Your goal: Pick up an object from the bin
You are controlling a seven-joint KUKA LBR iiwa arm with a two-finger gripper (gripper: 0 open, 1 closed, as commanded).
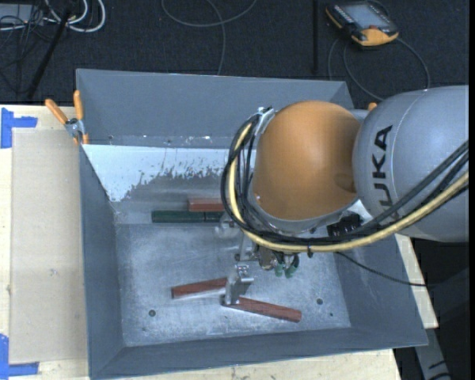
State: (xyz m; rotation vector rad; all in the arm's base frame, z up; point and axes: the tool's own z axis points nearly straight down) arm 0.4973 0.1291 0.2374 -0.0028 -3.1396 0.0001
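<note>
Camera view, one entry per item. Item one: grey metal bin [134,264], sloped walls and flat scuffed floor, holding four loose pieces. Item two: my gripper [234,295], hanging low over the floor right of centre, below my wrist's orange cover [305,161] and its looped cables [237,188]. I cannot tell how far open it is, nor whether it has hold of anything. Item three: left red-brown bar [198,290], a flat, narrow strip lying on the floor. Its long axis runs left to right, and its right end tips slightly toward the far wall and points in under my gripper. Item four: right red-brown bar [271,310], same kind, with its long axis also left to right. Its left end is just beside my gripper and its right end slants toward the near wall. The two inner ends nearly meet beneath my tool, and I judge that is why I am set there: either end is within reach, with bare floor around both. Which of the two is mine to lift I cannot tell. Item five: dark green bar [178,217], slim and lying lengthwise at the foot of the far wall. Item six: third red-brown bar [206,205], just behind the green one and parallel to it, its right end hidden by my arm. Both are well apart from my gripper.
</note>
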